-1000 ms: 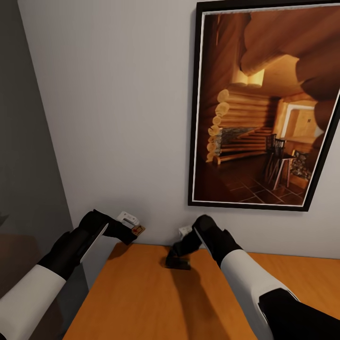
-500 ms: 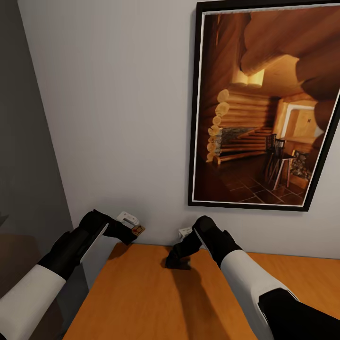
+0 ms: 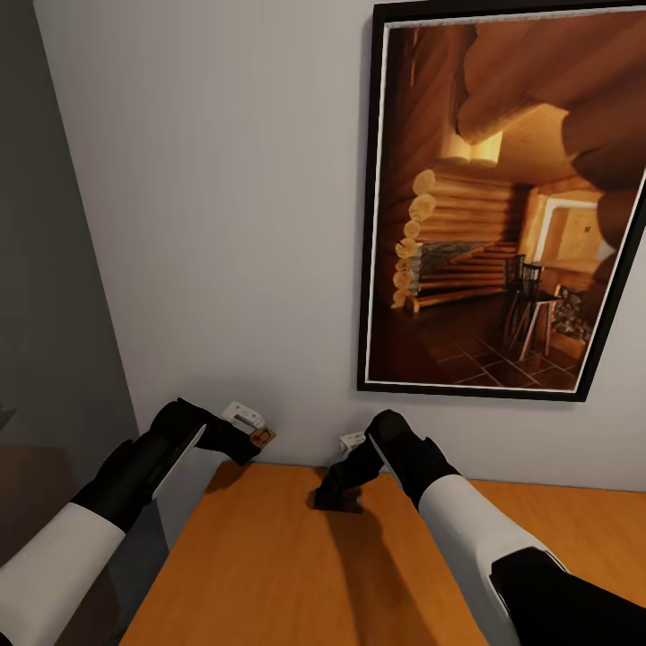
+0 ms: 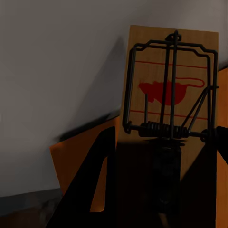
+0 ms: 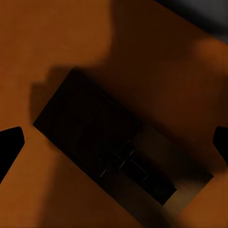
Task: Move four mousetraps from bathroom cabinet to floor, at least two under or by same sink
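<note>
Brown trap (image 5: 121, 159) lies flat on the cabinet top (image 3: 269, 574), between the right gripper's (image 3: 334, 493) wide jaws — go straight down, then squeeze. Left gripper (image 3: 254, 441) holds another mousetrap (image 4: 166, 90).

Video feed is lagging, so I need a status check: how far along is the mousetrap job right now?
Early stage. Done: the left gripper holds one mousetrap lifted off the cabinet. In hand: the right gripper is down at the cabinet top, its fingertips wide on either side of a second mousetrap lying flat, not yet gripped. Left: no trap is seen on the bathroom floor or by the sink.
</note>
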You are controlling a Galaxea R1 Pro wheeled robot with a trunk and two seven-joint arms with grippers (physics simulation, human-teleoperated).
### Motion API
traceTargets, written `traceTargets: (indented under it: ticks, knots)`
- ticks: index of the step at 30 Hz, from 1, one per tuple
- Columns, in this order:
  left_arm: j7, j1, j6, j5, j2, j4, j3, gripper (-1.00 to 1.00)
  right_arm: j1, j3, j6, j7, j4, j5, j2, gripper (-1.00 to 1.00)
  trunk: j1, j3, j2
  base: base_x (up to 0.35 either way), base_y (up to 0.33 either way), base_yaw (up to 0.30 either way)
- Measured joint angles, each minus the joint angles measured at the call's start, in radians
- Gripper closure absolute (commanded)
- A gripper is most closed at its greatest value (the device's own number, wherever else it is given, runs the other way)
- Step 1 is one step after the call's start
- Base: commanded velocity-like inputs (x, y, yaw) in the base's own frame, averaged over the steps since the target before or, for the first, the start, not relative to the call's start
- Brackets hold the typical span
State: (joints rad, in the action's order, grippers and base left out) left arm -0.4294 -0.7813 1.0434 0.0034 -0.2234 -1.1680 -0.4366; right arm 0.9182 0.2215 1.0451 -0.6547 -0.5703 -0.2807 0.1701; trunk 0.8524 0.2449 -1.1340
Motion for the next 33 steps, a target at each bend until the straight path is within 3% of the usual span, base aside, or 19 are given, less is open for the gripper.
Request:
traceTargets:
  ticks: [16,33]
  knots:
    - [-0.003,0.002,0.0,0.0,-0.008,-0.012,-0.003,1.0,0.001,0.003,-0.004,0.003,-0.009,0.007,0.004,-1.0,0.0,0.0,0.0,0.0,0.0,0.0]
    - [-0.001,0.002,0.0,-0.001,0.028,-0.014,-0.006,1.0,0.002,0.009,0.0,0.003,-0.016,-0.002,-0.003,-1.0,0.0,0.0,0.0,0.0,0.0,0.0]
